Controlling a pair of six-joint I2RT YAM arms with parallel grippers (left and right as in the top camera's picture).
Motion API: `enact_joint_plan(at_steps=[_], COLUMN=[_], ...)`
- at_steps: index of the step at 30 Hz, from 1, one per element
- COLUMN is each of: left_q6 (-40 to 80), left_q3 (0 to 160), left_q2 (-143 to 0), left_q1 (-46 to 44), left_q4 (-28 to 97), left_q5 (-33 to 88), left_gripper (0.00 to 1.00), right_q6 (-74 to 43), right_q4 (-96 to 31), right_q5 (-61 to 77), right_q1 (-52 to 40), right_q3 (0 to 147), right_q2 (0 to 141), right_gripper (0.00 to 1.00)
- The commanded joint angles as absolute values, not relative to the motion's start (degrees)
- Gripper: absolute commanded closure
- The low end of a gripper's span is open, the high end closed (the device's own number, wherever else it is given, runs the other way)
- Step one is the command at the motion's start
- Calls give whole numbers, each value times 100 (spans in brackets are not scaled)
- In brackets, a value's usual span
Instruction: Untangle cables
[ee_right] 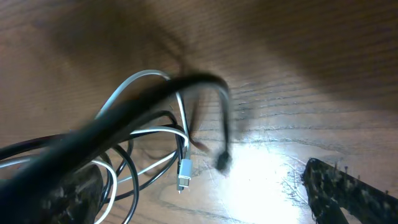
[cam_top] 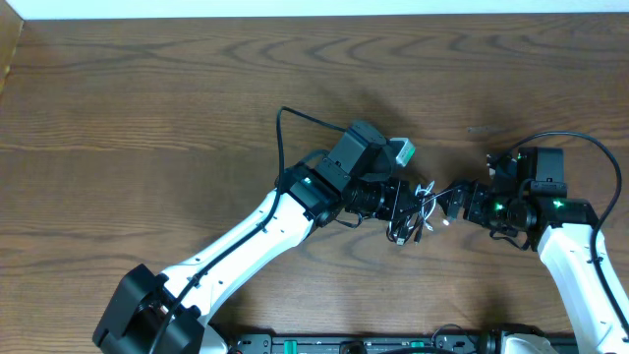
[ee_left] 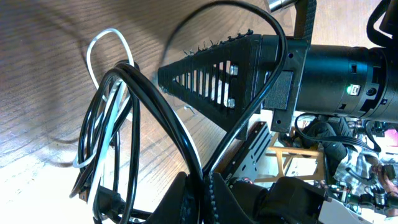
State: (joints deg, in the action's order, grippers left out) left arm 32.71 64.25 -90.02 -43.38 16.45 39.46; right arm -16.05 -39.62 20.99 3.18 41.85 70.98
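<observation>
The cables [cam_top: 423,209] form a small tangle of black and white loops in the air above the wooden table between my two grippers. In the left wrist view the bundle [ee_left: 118,124] hangs in loops, and my left gripper [ee_left: 204,190] is shut on a black cable strand. In the overhead view my left gripper [cam_top: 403,214] is at the tangle's left side. My right gripper [cam_top: 454,202] is at its right side, open. In the right wrist view the loops [ee_right: 143,124] and a white plug [ee_right: 184,174] lie between my spread right fingers [ee_right: 205,208]; a black strand crosses close to the lens, blurred.
The wooden table [cam_top: 147,118] stretches to the left and back. The arms' own thick black wires arc above the left wrist [cam_top: 295,123] and the right wrist [cam_top: 590,147]. The right gripper's slotted finger [ee_left: 211,81] shows close to the bundle in the left wrist view.
</observation>
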Motion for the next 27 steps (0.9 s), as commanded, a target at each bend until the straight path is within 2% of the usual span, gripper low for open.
enact_joint_plan(at_steps=[1, 27], left_q6=[3148, 3151], left_q3=[6429, 6429], left_q2=[-9035, -9035], left_q1=[-4340, -4340], left_q4=[1651, 1712], left_q5=[3916, 3916], left_gripper=[92, 92], right_q6=[-1559, -1559], right_q4=[-3962, -3962], right_q5=[2112, 2112], right_q1=[290, 290], right_q3=[4263, 4263], right_q2=[7116, 7116], right_gripper=[1, 1])
